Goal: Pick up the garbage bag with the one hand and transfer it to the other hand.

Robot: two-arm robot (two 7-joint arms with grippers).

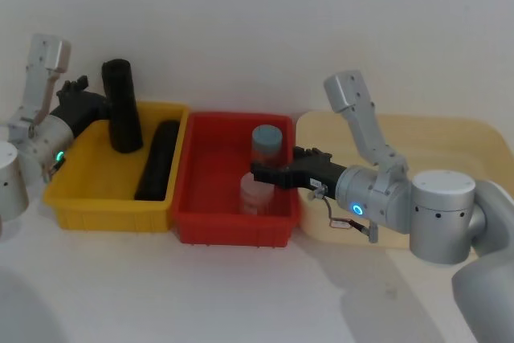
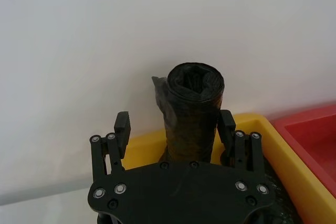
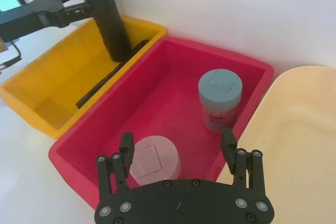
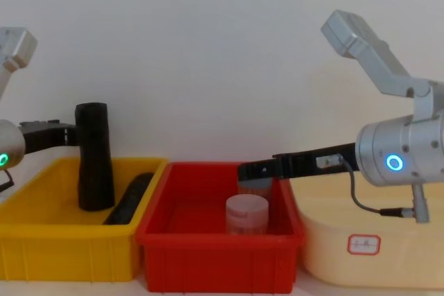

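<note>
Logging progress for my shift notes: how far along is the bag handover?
Done: nothing yet. In hand: the green-lit left gripper is reaching for the upright matte black garbage-bag roll in the yellow plastic bin, a gap showing at one finger. To do: grip, lift, pass to the open blue-lit right gripper over the red plastic bin.

Lab-style test bench: bare white wall [image 1: 257, 22], yellow bin [image 1: 108, 214], red bin [image 1: 233, 230].

The left gripper [image 2: 174, 123], green-lit at the wrist, was held level at the far left, pointed rightward, jaws spread wide. The right gripper [image 1: 269, 173], blue-lit, was stretched leftward from a bent arm on the right, jaws likewise parted.
</note>
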